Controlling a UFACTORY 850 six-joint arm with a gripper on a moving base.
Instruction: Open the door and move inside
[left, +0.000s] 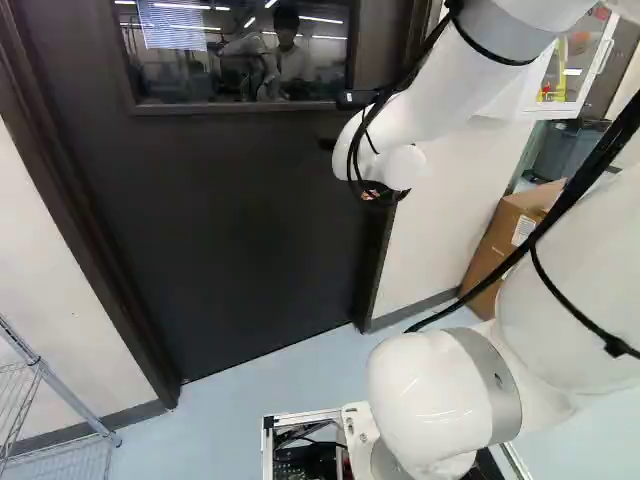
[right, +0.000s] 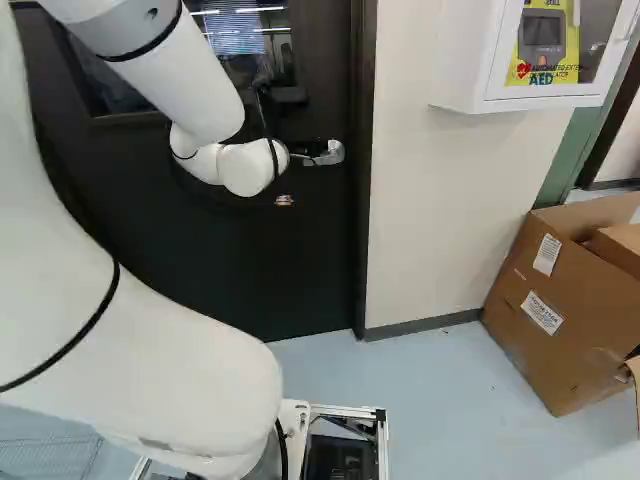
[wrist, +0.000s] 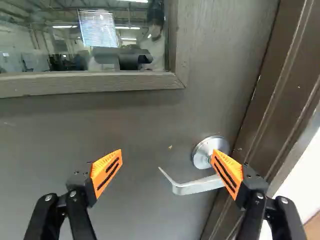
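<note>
The door (wrist: 135, 120) is closed and its lever handle (wrist: 192, 187), beside the frame (wrist: 280, 90), lies ahead of the jaws, which stand wide apart; approach appears nearly complete, with gripping, turning, opening and entry outstanding.

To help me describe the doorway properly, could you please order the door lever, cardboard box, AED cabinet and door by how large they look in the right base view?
Largest to smallest, by what shows:
1. Door, partly behind the arm
2. Cardboard box
3. AED cabinet
4. Door lever
</note>
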